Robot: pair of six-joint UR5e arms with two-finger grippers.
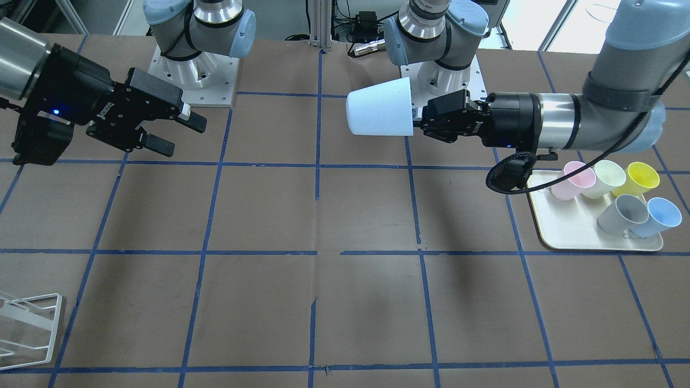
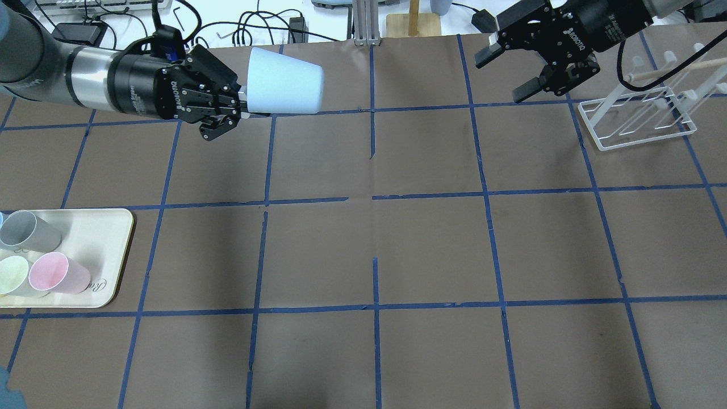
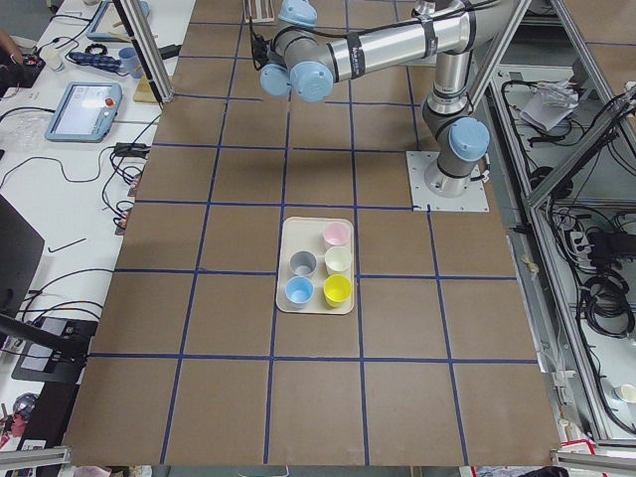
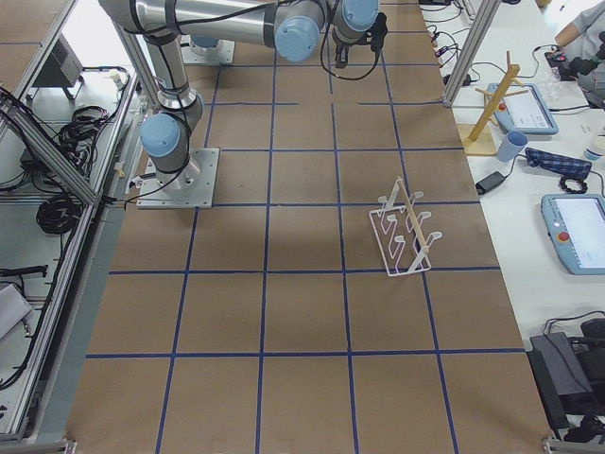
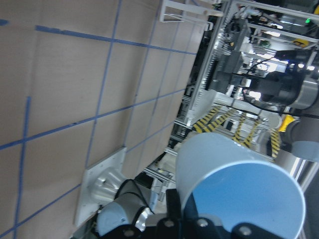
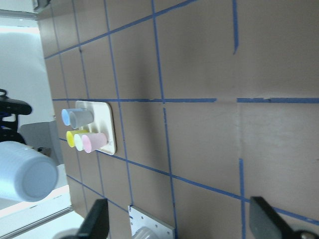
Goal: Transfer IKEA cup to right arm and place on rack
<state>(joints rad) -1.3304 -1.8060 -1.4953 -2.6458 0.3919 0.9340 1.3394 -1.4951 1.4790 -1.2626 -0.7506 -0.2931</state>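
Note:
My left gripper (image 2: 245, 105) is shut on the rim of the IKEA cup (image 2: 284, 88), a pale sky-blue cup. It holds the cup on its side in the air, base pointing toward the right arm. The front view shows the same grip (image 1: 416, 121) on the cup (image 1: 380, 106), and the cup fills the left wrist view (image 5: 234, 184). My right gripper (image 2: 502, 75) is open and empty, well apart from the cup; it also shows in the front view (image 1: 182, 134). The right wrist view shows the cup's base (image 6: 27, 172) large at the left. The white wire rack (image 2: 636, 122) stands just right of the right gripper.
A cream tray (image 1: 571, 234) on the left arm's side holds a second blue cup (image 1: 660, 215), a grey cup (image 1: 622, 213), and pink, pale green and yellow cups. The brown table has blue tape grid lines. A wooden stand sits beyond the table's far edge (image 2: 412, 20).

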